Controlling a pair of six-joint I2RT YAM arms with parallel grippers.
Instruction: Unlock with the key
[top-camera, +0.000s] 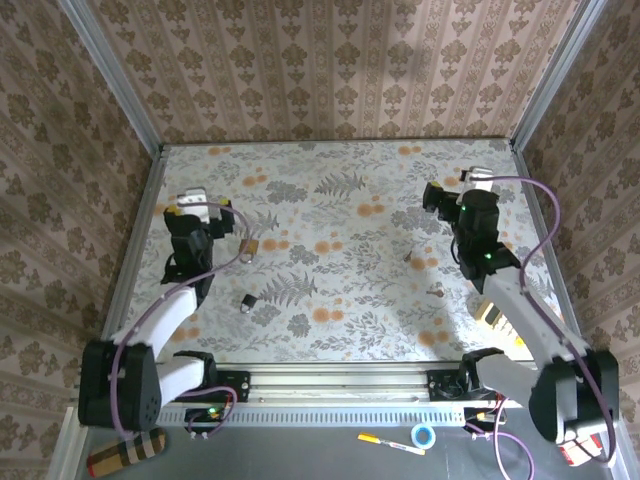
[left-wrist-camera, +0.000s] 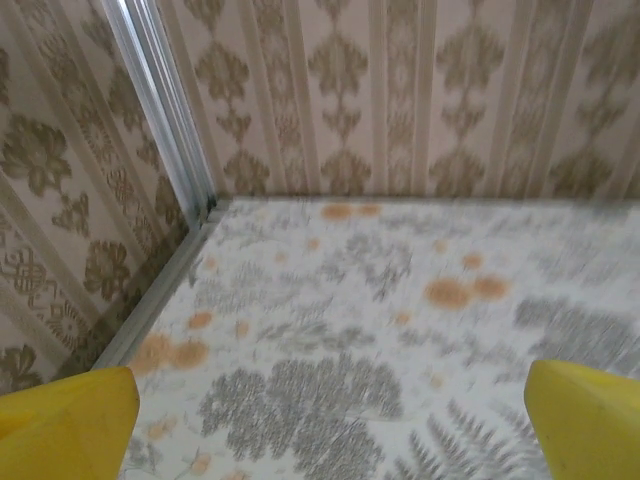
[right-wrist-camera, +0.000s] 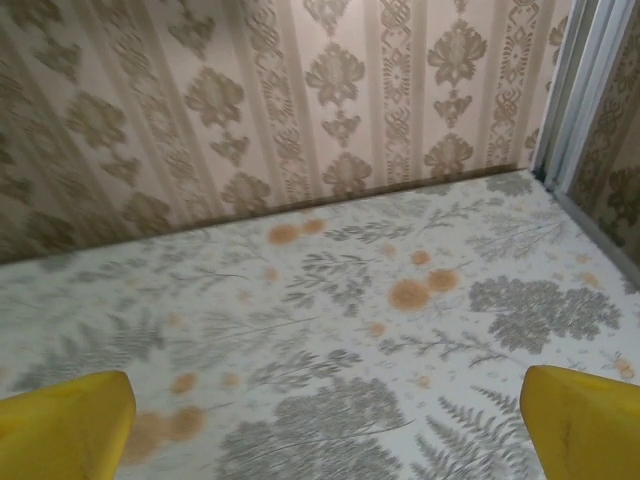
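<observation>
Top view: high, from near edge, down onto table (top-camera: 380, 320). Wrist views: low, facing back wall (left-wrist-camera: 400, 100); table shared.

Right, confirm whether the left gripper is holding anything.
No, the left gripper has its yellow fingers spread wide over the table with nothing between them.

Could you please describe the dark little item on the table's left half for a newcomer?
Start at the floral table, left half, right of the left arm. The dark item lies on a grey fern print, nearer the front rail than its brassy neighbour, and is black and silver rather than gold.
</observation>
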